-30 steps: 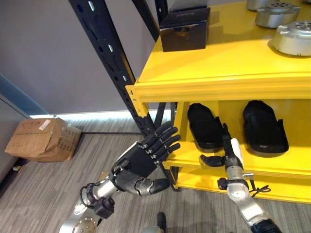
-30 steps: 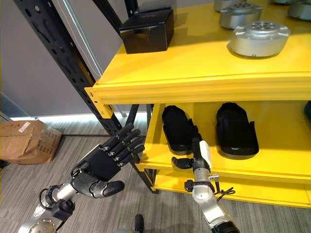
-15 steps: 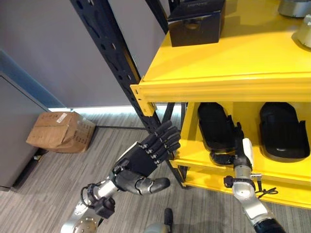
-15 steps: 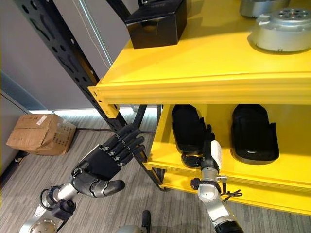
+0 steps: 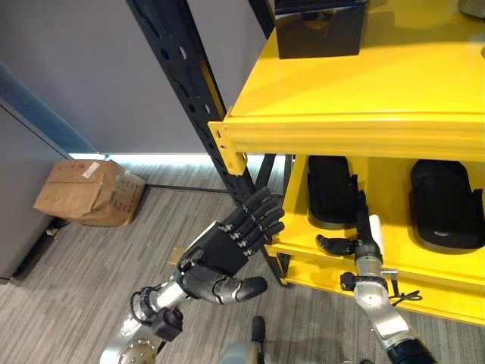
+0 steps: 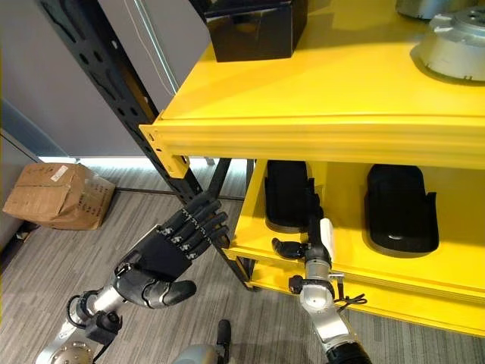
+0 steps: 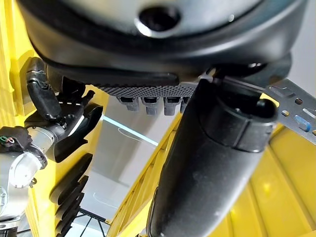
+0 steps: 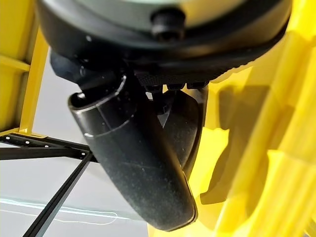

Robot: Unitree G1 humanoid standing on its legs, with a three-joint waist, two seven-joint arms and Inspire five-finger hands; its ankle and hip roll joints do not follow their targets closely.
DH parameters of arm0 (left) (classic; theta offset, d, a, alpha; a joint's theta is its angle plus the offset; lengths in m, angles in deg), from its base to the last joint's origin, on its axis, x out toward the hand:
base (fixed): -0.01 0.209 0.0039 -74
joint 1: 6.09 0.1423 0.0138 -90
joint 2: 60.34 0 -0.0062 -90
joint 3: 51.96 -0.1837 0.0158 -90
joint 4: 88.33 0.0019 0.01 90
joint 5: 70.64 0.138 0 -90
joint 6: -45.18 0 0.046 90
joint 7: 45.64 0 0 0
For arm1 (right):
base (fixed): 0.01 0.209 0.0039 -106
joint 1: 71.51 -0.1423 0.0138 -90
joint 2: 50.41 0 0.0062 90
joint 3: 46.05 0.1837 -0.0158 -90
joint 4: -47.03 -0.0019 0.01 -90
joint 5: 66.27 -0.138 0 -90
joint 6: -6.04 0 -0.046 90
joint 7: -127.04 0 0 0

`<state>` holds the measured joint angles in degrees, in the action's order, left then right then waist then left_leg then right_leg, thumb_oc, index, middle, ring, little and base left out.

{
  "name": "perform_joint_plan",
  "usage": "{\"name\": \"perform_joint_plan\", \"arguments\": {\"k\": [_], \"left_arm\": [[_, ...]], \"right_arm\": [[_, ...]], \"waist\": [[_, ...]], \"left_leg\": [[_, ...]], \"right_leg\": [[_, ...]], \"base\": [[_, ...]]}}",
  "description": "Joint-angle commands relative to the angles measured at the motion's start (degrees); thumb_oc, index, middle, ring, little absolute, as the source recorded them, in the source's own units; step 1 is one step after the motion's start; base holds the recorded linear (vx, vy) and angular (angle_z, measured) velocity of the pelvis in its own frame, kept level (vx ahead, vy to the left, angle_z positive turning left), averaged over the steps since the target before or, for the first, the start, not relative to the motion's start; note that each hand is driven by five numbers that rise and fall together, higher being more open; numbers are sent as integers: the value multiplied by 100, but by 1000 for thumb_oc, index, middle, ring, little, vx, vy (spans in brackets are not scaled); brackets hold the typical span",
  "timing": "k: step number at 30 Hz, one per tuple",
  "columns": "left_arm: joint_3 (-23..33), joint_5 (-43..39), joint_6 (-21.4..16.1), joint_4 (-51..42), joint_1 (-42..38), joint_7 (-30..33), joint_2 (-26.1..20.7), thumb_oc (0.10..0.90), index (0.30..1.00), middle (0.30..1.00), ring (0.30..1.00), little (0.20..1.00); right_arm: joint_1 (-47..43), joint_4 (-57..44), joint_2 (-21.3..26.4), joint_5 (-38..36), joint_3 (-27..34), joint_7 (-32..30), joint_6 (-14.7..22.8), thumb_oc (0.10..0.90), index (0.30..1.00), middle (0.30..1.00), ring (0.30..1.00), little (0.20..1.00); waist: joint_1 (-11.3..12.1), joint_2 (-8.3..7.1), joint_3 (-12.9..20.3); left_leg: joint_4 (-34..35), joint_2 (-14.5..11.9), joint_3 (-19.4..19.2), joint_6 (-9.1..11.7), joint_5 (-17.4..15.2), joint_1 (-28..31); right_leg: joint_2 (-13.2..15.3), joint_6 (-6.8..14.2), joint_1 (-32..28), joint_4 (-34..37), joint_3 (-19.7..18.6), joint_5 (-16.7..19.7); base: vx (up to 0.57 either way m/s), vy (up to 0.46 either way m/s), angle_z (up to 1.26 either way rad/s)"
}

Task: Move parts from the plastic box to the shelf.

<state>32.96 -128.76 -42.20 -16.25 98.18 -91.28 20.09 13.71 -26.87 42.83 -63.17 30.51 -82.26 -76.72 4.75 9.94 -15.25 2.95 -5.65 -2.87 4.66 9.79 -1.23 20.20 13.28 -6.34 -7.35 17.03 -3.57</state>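
My right hand (image 5: 356,241), fingers straight, is against the right side of a black part (image 5: 330,189) on the lower shelf (image 5: 333,241). Left hand (image 5: 227,246) open, empty. Part looks stiff, smooth plastic, prob light; grip its long sides.

Wall (image 5: 91,53): plain grey, upper left of the frame.
Floor (image 5: 83,273): grey wood-grain planks, lower left.
Light (image 5: 174,158): bright strip along the wall's base.
Cardboard box (image 5: 87,192): on the floor, left.
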Motion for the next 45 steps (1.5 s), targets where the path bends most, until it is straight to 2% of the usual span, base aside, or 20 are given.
{"name": "perform_joint_plan", "arguments": {"k": [1, 9, 14, 16, 28, 36, 37, 45], "left_arm": [[191, -313, -397, -464, -465, -152, 128, 900, 1000, 1000, 1000, 1000], [182, -314, -491, -486, -470, -93, 127, 900, 1000, 1000, 1000, 1000], [209, -374, -518, -492, -490, -85, 75, 900, 1000, 1000, 1000, 1000], [221, -373, -501, -504, -483, -86, 70, 900, 1000, 1000, 1000, 1000], [227, -293, -473, -468, -566, -107, 80, 900, 1000, 1000, 1000, 1000], [226, -219, -402, -422, -600, -177, 117, 900, 1000, 1000, 1000, 1000], [224, -204, -396, -417, -616, -160, 118, 900, 1000, 1000, 1000, 1000], [227, -195, -381, -428, -592, -169, 144, 900, 1000, 1000, 1000, 1000]], "right_arm": [[-444, -682, -61, 202, 5, -563, 279, 900, 1000, 1000, 1000, 1000], [-301, -1011, -104, 419, 19, -578, 334, 900, 1000, 1000, 1000, 1000], [-275, -1150, -58, 38, -44, -114, 525, 900, 1000, 1000, 1000, 1000], [-270, -1160, -64, 11, -72, -131, 508, 900, 1000, 1000, 1000, 1000], [-335, -1061, -53, -469, -298, 766, 546, 900, 1000, 1000, 1000, 1000], [-338, -959, -88, -303, -431, 669, 558, 900, 1000, 1000, 1000, 1000], [-345, -963, -92, -175, -420, 466, 558, 900, 1000, 1000, 1000, 1000], [-347, -888, -134, -160, -302, 280, 490, 900, 1000, 1000, 1000, 1000]], "waist": [[5, -23, 16], [-90, -46, 9], [-108, -84, 12], [-106, -95, 14], [-52, -172, 14], [-16, -228, 21], [-13, -239, 17], [-20, -233, 22]], "left_leg": [[-597, -24, -193, -131, -901, 189], [-584, -34, -272, -140, -913, 161], [-583, -34, -287, -134, -918, 136], [-580, -37, -291, -135, -921, 139], [-557, -26, -290, -141, -908, 93], [-542, -41, -273, -141, -894, 82], [-552, -47, -268, -143, -897, 75], [-574, -45, -260, -151, -912, 70]], "right_leg": [[-293, -680, 487, -643, -335, -264], [-304, -655, 537, -601, -395, -249], [-314, -648, 561, -578, -411, -239], [-315, -650, 562, -577, -415, -241], [-310, -640, 566, -523, -361, -213], [-327, -645, 549, -507, -328, -206], [-333, -648, 547, -514, -327, -211], [-343, -655, 542, -511, -343, -216]], "base": [[-60, 32, -11], [-27, 14, -5], [-23, 6, -3], [-10, 1, -2], [0, 0, 0], [0, 0, 0], [0, 0, 0], [0, 0, 0]]}}
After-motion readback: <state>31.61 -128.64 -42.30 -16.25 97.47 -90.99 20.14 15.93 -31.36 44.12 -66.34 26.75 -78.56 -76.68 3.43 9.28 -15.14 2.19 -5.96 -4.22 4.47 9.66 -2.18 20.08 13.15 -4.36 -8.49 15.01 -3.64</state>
